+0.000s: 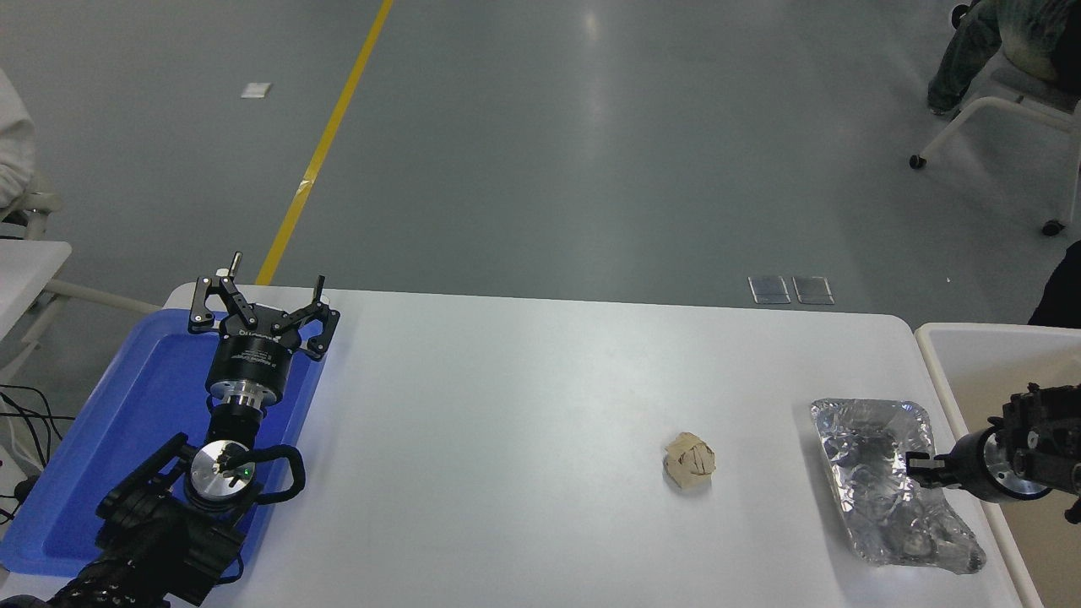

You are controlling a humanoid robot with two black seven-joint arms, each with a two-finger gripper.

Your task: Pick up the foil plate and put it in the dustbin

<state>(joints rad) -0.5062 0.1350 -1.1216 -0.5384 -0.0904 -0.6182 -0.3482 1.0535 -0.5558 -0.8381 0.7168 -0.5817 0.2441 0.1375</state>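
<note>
Foil plate (pixel 882 485) lying on worktop (pixel 524 422) at 4 o'clock corner, right rim being pinched by right end effector (pixel 915 463), fingers clamped together on it. Dustbin (pixel 937 363) standing just beside, at 3 o'clock. Paper ball (pixel 690 460) resting near, at plate's 9 o'clock. Left end effector (pixel 260 301) parked over blue tray (pixel 127 405), fingers spread apart.

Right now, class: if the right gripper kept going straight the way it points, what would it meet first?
The right gripper points down at the foil plate, so it would meet the plate's right side first; it may already be touching it, as depth is unclear.
</note>
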